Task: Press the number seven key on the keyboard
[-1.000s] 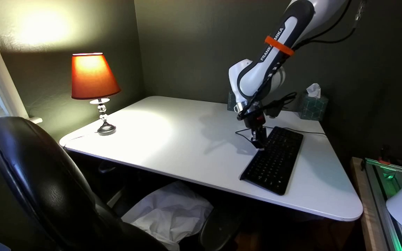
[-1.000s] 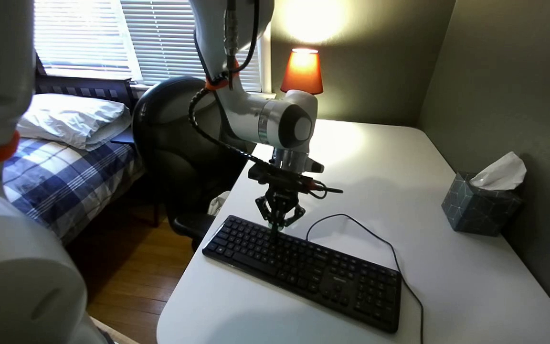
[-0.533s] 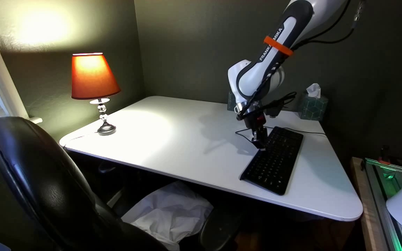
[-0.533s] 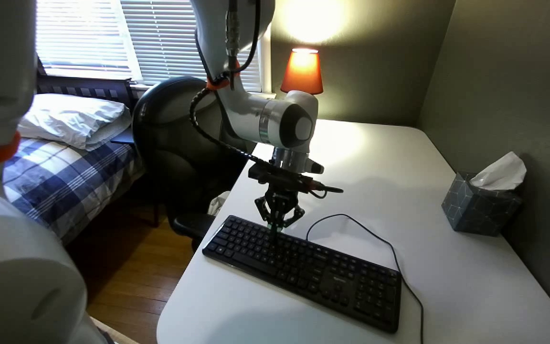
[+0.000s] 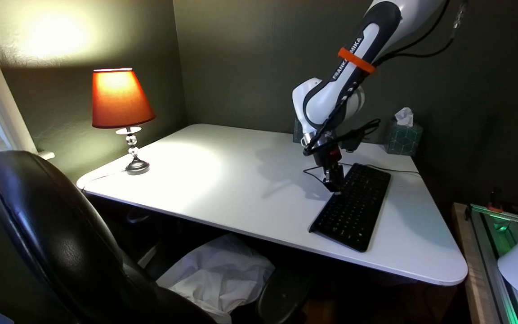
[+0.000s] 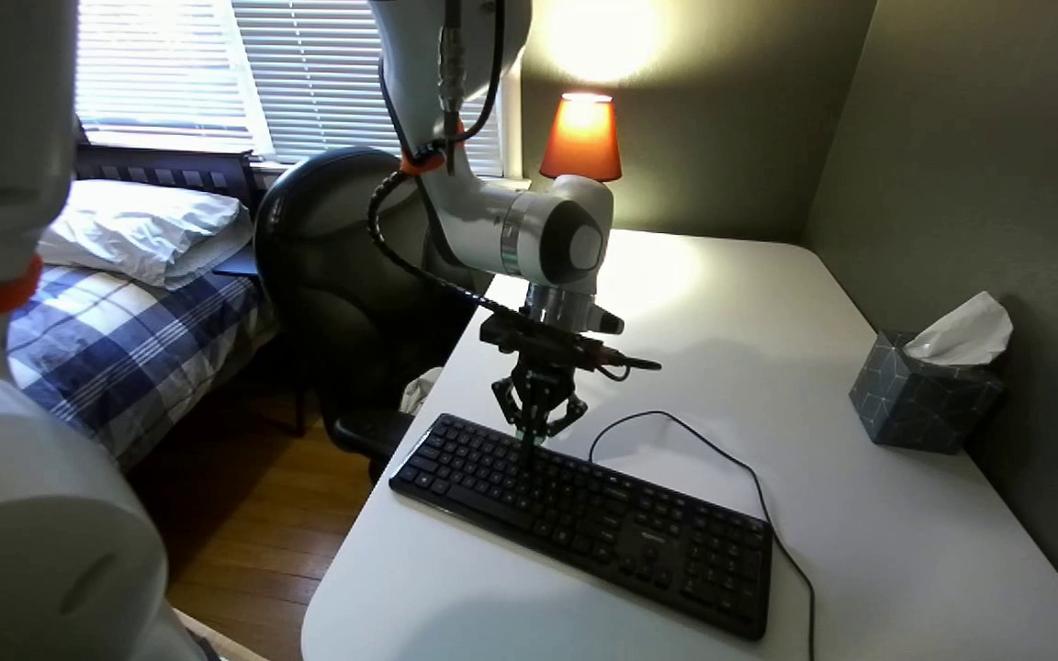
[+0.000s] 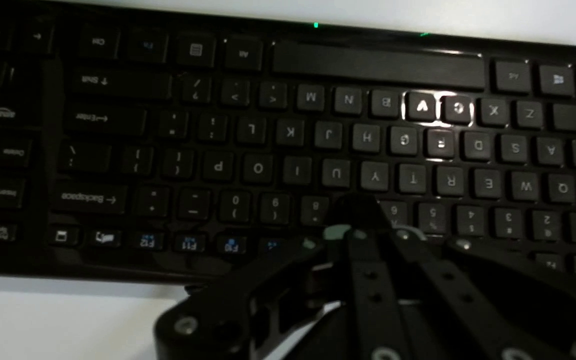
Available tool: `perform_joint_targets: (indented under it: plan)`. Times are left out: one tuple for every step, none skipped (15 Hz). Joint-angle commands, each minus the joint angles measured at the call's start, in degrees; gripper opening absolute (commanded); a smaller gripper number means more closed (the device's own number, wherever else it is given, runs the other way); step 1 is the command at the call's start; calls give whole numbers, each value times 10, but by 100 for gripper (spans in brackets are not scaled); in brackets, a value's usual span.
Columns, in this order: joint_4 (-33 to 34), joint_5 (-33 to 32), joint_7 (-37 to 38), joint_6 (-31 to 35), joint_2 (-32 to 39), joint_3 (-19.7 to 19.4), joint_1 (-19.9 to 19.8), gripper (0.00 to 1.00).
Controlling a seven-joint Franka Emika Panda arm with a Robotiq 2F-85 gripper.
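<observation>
By the near edge of the desk (image 6: 749, 303): a keyboard (image 6: 589, 523) to press, not grasp

Along the desk's near short edge lies the keyboard, flat and slanted a little to it, the space bar (image 7: 378, 65) side facing that edge and one end close to the long edge by the chair (image 6: 332, 303). I judge it light and stiff, a plastic shell with springy keys; the glossy border looks slippery, and a sideways shove would likely skid it over the smooth top. The keycaps are probably the weak part — a tip dragged under one could pop it loose. No hold is called for: bear down on the middle of the seven key, straight and gently. To shift the whole thing, I would take the border at a short end, clear of the keys.

Farther in from that edge, over the keyboard's far side, is the gripper (image 7: 359, 212), jaws pressed together, nothing seen between them. Its tips cover the spot between the 8 key (image 7: 314, 210) and the 6 key (image 7: 395, 214), so the seven key is hidden; I cannot tell whether it is touched or down.

Beyond, the cable (image 6: 658, 412) loops out and passes close by the keyboard's other end. The tissue box (image 6: 915, 395) stands at the long edge opposite the chair and — farthest off — the lamp (image 5: 122, 99) near the far corner on the chair side.
</observation>
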Motion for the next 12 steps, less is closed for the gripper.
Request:
perform_joint_targets:
  plan:
    - [16, 1, 3, -21, 14, 4, -5, 0]
    - [17, 1, 3, -22, 15, 4, -5, 0]
    - [18, 1, 3, -23, 17, 4, -5, 0]
    - [20, 2, 3, -26, 18, 4, -5, 0]
    - [22, 2, 3, -29, 19, 5, -5, 0]
    - [24, 2, 2, -31, 21, 5, -5, 0]
    - [27, 2, 2, -33, 23, 5, -5, 0]
    - [29, 2, 2, -35, 24, 5, -5, 0]
    - [31, 2, 2, -38, 26, 5, -5, 0]
    - [32, 2, 3, -40, 27, 5, -5, 0]
    - [33, 2, 3, -41, 27, 5, -5, 0]
    - [33, 3, 2, -41, 27, 5, -5, 0]
